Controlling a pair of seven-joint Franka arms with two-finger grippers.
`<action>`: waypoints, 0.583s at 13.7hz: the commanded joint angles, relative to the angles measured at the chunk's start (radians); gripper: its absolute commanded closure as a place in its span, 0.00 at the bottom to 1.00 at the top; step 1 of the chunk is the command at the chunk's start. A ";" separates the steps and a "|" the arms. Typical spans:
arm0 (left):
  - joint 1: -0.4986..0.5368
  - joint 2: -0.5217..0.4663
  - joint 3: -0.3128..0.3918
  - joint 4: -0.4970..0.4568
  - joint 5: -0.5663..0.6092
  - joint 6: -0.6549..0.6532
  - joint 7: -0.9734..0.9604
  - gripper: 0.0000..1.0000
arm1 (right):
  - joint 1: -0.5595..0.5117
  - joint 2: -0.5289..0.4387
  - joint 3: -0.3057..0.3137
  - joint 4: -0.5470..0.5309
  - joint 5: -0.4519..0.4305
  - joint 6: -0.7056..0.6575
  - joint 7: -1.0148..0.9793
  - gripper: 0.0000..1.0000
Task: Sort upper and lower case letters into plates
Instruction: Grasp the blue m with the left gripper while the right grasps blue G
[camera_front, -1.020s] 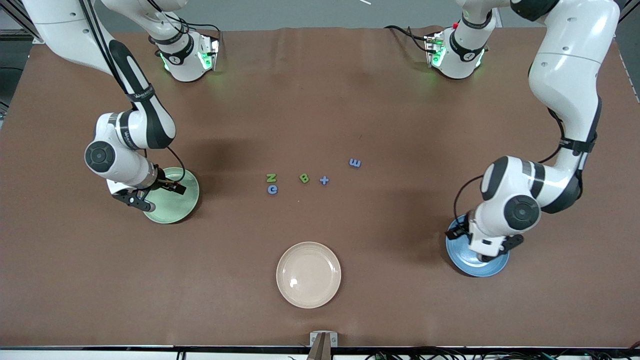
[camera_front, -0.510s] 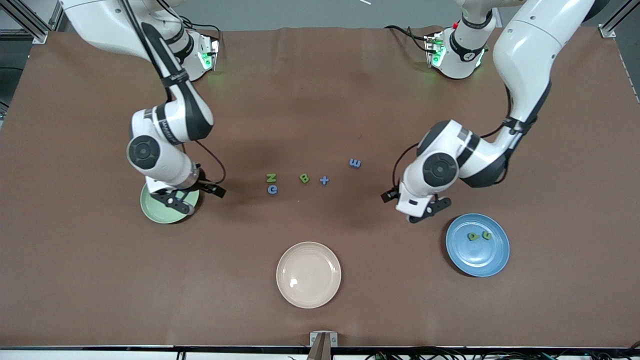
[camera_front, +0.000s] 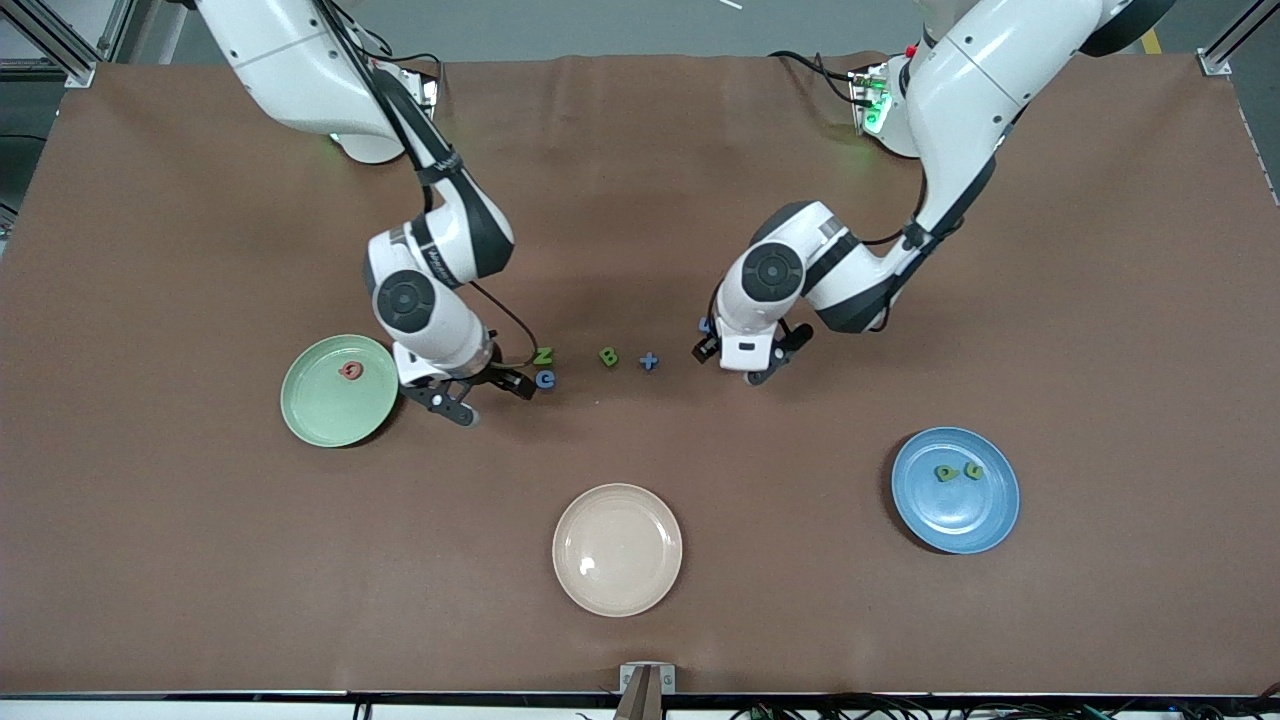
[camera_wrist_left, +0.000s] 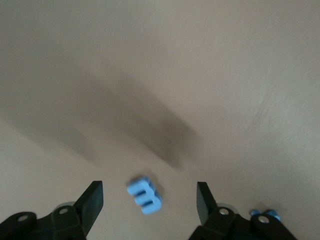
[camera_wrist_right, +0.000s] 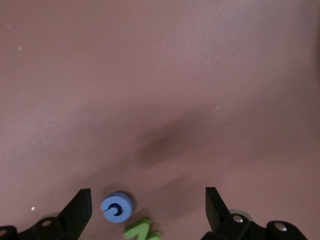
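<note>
One big brown table (camera_front: 640, 620) fills your view, grey floor past its edges. You see a mint plate (camera_front: 318, 420) with a red letter (camera_front: 351, 371), a blue plate (camera_front: 958, 510) with two green letters (camera_front: 957, 472), and a cream plate (camera_front: 617, 580). Your left gripper (camera_front: 738, 363) hangs open over the blue m (camera_wrist_left: 145, 194). Your right gripper (camera_front: 490, 398) hangs open by the blue e (camera_wrist_right: 117, 207) and green N (camera_front: 543, 355). Green B (camera_front: 608, 356) and blue plus (camera_front: 649, 361) lie between.

White arms, black joints, cables

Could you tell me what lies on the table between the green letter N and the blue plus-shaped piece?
In the front view, one small green letter B lies between the green letter N and the blue plus-shaped piece.
</note>
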 joint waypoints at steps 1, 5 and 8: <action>-0.010 -0.014 0.001 -0.055 0.082 0.045 -0.168 0.17 | 0.045 0.059 -0.012 0.070 -0.002 -0.002 0.069 0.00; -0.014 -0.011 0.001 -0.101 0.183 0.113 -0.388 0.17 | 0.071 0.099 -0.015 0.081 -0.003 0.037 0.073 0.06; -0.025 -0.004 0.001 -0.101 0.183 0.130 -0.423 0.22 | 0.084 0.113 -0.015 0.081 -0.003 0.044 0.072 0.17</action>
